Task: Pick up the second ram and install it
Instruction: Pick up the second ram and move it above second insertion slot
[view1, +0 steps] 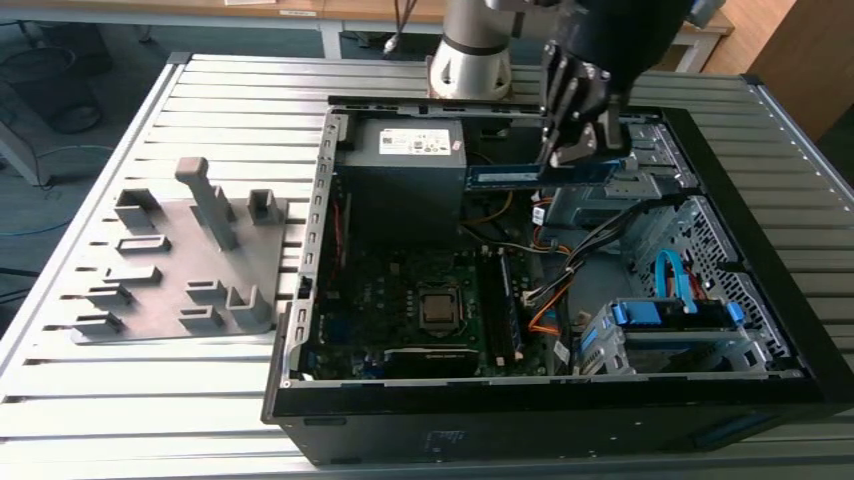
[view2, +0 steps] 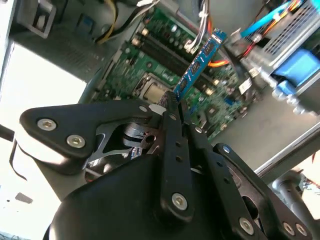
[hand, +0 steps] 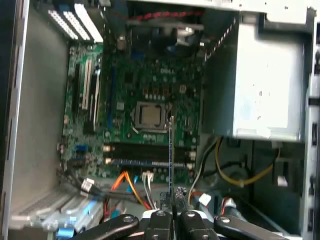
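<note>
The second ram (view1: 545, 176) is a blue-green stick held level above the open computer case (view1: 534, 420), near the power supply. My gripper (view1: 583, 158) is shut on the middle of it. In the second wrist view the ram (view2: 200, 62) juts out from the gripper (view2: 174, 106) over the green motherboard (view2: 150, 75). In the first wrist view the ram (hand: 171, 150) is seen edge-on, rising from the gripper (hand: 173, 192) and crossing above the long memory slots (hand: 145, 155) beside the processor socket (hand: 149, 115).
A grey fixture tray (view1: 187, 260) with upright blocks lies on the slatted table at the exterior view's left. Inside the case are the power supply (view1: 407, 150), a drive cage with blue cables (view1: 681, 320) and loose orange and yellow wiring (hand: 127, 182).
</note>
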